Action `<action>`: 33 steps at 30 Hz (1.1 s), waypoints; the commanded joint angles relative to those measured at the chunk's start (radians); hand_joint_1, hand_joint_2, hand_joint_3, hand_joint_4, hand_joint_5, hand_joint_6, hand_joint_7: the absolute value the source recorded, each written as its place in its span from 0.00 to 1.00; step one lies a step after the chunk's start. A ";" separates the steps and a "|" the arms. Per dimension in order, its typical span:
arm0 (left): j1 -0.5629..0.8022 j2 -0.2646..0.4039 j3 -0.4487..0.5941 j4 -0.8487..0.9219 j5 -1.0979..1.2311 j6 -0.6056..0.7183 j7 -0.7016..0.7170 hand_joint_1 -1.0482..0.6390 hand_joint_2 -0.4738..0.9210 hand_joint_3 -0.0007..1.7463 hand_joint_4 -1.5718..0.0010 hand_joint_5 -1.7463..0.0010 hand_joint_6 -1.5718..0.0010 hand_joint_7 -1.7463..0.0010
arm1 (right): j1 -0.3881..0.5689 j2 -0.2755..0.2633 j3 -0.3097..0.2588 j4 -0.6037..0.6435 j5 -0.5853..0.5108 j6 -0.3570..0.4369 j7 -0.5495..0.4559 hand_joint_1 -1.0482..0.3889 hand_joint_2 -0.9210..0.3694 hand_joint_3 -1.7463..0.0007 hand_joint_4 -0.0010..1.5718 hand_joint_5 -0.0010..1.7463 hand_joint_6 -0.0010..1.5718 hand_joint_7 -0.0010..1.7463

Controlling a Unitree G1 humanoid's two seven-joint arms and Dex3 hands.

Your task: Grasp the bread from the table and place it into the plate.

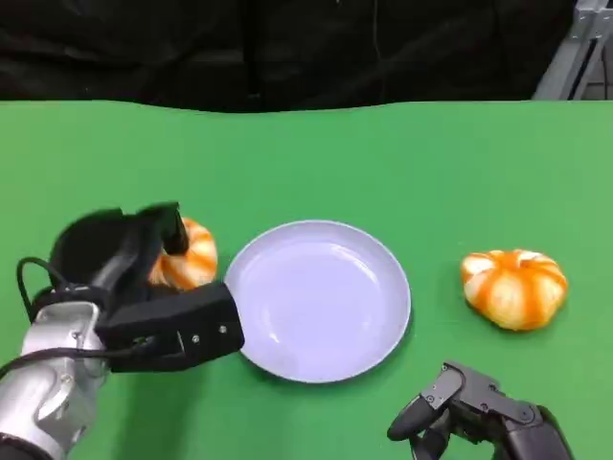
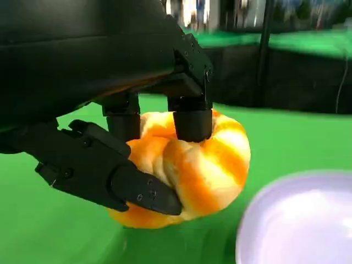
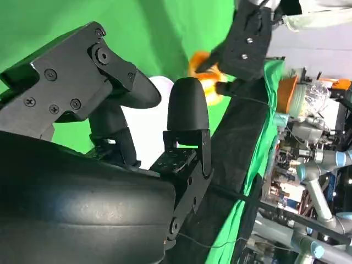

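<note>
An orange-and-white striped bread (image 1: 194,257) lies left of the pale lilac plate (image 1: 321,299). My left hand (image 1: 144,278) grips it. In the left wrist view the fingers (image 2: 192,118) press on the bread (image 2: 203,165) from above and the thumb (image 2: 126,184) presses its lower side, close to the plate's rim (image 2: 291,220). I cannot tell whether the bread is off the table. A second bread (image 1: 514,286) of the same kind lies right of the plate. My right hand (image 1: 474,414) hovers near the front edge, holding nothing, with its fingers (image 3: 187,110) closed.
The green table (image 1: 316,163) runs back to a dark curtain. In the right wrist view, lab equipment (image 3: 308,165) stands beyond the table's edge.
</note>
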 commanded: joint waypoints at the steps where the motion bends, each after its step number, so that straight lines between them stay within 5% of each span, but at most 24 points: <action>1: 0.023 0.000 0.049 -0.090 -0.051 -0.064 0.075 0.51 0.72 0.64 0.41 0.00 0.56 0.00 | 0.007 -0.006 0.004 -0.007 -0.006 -0.005 -0.008 0.70 0.37 0.29 0.43 0.95 0.44 0.76; 9: 0.020 -0.007 0.029 -0.137 -0.133 -0.215 0.011 0.51 0.60 0.79 0.41 0.00 0.53 0.00 | 0.007 -0.008 0.003 -0.013 -0.008 0.007 -0.009 0.74 0.34 0.32 0.42 0.95 0.43 0.76; 27: -0.030 -0.152 -0.087 -0.082 -0.098 -0.249 -0.035 0.52 0.53 0.80 0.40 0.00 0.52 0.01 | 0.045 -0.024 0.006 -0.058 0.003 0.017 -0.001 0.70 0.34 0.34 0.41 0.94 0.44 0.74; 29: -0.041 -0.163 -0.096 -0.083 -0.098 -0.211 -0.075 0.52 0.55 0.79 0.41 0.00 0.52 0.03 | 0.050 -0.028 0.006 -0.064 0.001 0.013 0.000 0.70 0.34 0.34 0.41 0.94 0.44 0.74; 30: -0.044 -0.167 -0.098 -0.092 -0.099 -0.185 -0.096 0.50 0.62 0.67 0.46 0.00 0.53 0.21 | 0.051 -0.030 0.007 -0.066 -0.003 0.009 -0.001 0.70 0.34 0.34 0.41 0.94 0.44 0.74; 33: -0.045 -0.173 -0.099 -0.108 -0.099 -0.151 -0.124 0.49 0.68 0.57 0.50 0.00 0.53 0.34 | 0.053 -0.032 0.007 -0.068 -0.007 0.006 -0.003 0.69 0.33 0.35 0.41 0.94 0.44 0.74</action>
